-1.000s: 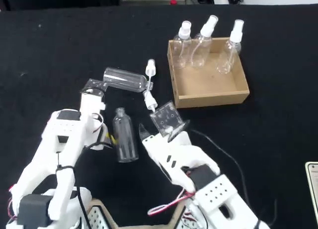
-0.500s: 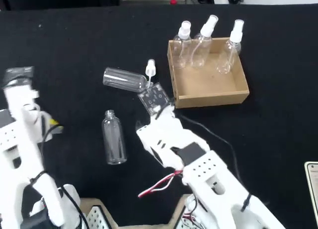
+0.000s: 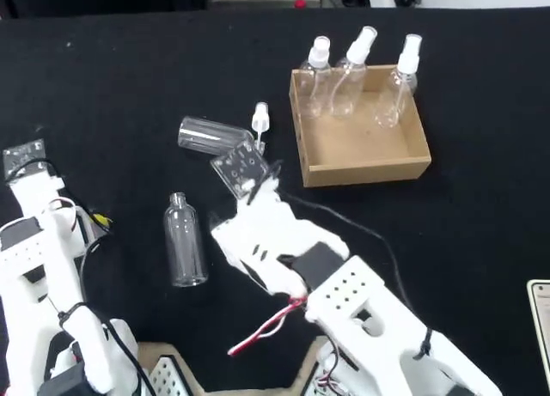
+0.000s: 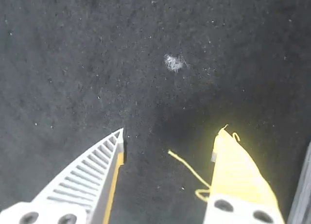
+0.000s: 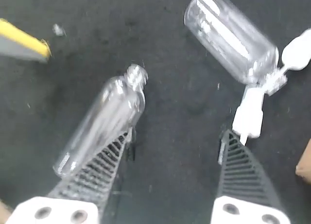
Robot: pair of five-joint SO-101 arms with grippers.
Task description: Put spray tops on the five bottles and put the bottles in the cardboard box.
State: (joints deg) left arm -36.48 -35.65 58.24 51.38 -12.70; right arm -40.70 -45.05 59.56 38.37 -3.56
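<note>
Box (image 3: 365, 169) sits right of centre on table (image 3: 129, 70). Three capped bottles (image 3: 348, 87) stand in a row along its far wall, leaning back. Left of the box, side bottle (image 3: 210, 137) lies flat with its mouth toward the box; spray top (image 3: 260, 119) stands at that mouth, between bottle and box. Second top (image 5: 250, 114) lies just beside, nearer the robot. Topless bottle (image 3: 180, 241) lies nearer still and further left, neck pointing away. Right gripper (image 5: 177, 136) sits between them: topless bottle along one finger, second top at the other tip. Left gripper (image 4: 170, 131) is over bare table at the left edge, well apart from the bottles.
</note>
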